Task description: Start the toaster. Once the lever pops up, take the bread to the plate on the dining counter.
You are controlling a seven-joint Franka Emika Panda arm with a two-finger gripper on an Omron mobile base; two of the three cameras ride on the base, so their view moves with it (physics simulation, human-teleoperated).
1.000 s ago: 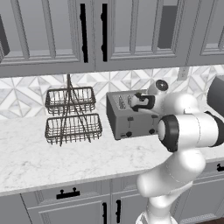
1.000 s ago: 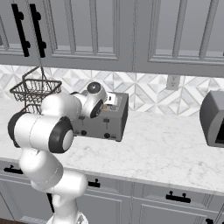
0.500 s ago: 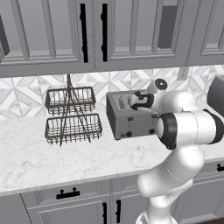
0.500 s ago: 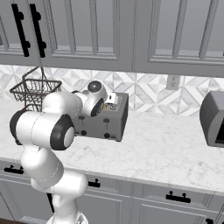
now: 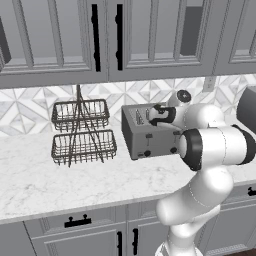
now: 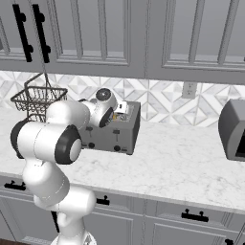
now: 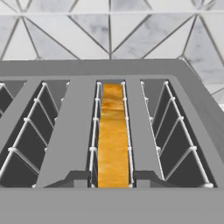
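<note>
The grey toaster [image 5: 145, 136] [image 6: 117, 136] stands on the wall counter against the tiled backsplash. In the hand view I look down at a slant on the toaster's top [image 7: 70, 127]. The golden bread [image 7: 113, 140] stands in the middle slot. My gripper [image 7: 113, 179] [image 5: 159, 116] [image 6: 120, 109] hovers at the top of the toaster, and its dark fingertips [image 7: 78, 178] press in against both faces of the slice. The plate and the dining counter are out of view.
A two-tier wire basket rack [image 5: 82, 132] [image 6: 36, 98] stands left of the toaster. A dark grey appliance [image 6: 234, 129] [image 5: 247, 107] sits at the right. Wall cabinets [image 5: 105, 35] hang overhead. The white marble counter [image 5: 60, 180] stretches in front.
The jaws have closed in from wide open onto the slice in the slot. The hand has stayed over the toaster's top with hardly any shift.
</note>
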